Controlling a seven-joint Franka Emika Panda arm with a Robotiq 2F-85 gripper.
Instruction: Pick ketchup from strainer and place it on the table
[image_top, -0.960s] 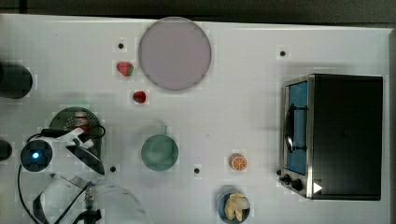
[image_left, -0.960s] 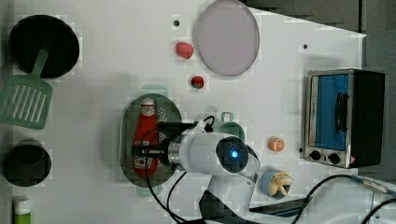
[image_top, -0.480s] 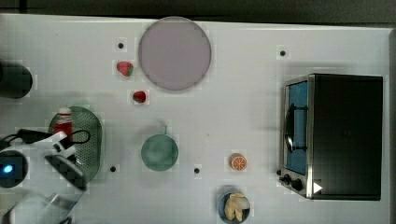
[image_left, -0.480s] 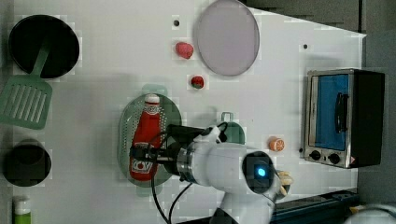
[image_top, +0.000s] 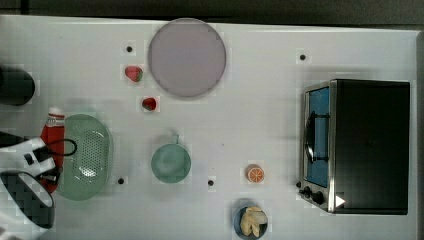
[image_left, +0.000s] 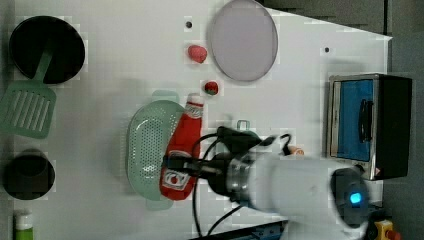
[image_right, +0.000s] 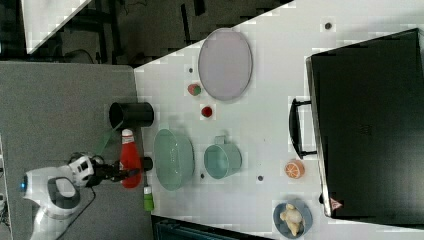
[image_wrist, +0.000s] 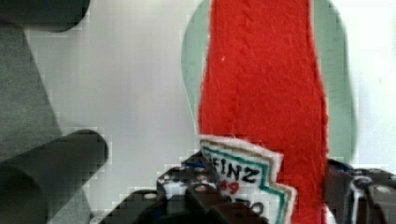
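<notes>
The ketchup (image_top: 52, 135), a red bottle with a white cap, hangs in the air with my gripper (image_top: 49, 161) shut on its labelled lower half. In the left view the ketchup (image_left: 182, 150) overlaps the right rim of the pale green strainer (image_left: 147, 150), and my gripper (image_left: 175, 162) clamps it from the sides. In the right view the ketchup (image_right: 130, 157) sits to the left of the strainer (image_right: 173, 159), held by the gripper (image_right: 125, 172). The wrist view has the ketchup (image_wrist: 266, 93) between the fingers, with the strainer (image_wrist: 337, 93) behind it. The strainer (image_top: 87, 156) stands on the white table (image_top: 250, 125).
A teal cup (image_top: 171, 162) stands to the top view's right of the strainer. Two strawberries (image_top: 133, 73) and a lilac plate (image_top: 186, 57) lie farther off. A toaster oven (image_top: 360, 145), an orange half (image_top: 255, 174) and a small bowl (image_top: 250, 220) are at the top view's right. A black cup (image_top: 15, 86) and a green spatula (image_left: 27, 107) lie near the strainer.
The gripper has risen with the ketchup in it, carrying it out of the strainer. In the top view the bottle has drifted left, past the strainer's left rim.
</notes>
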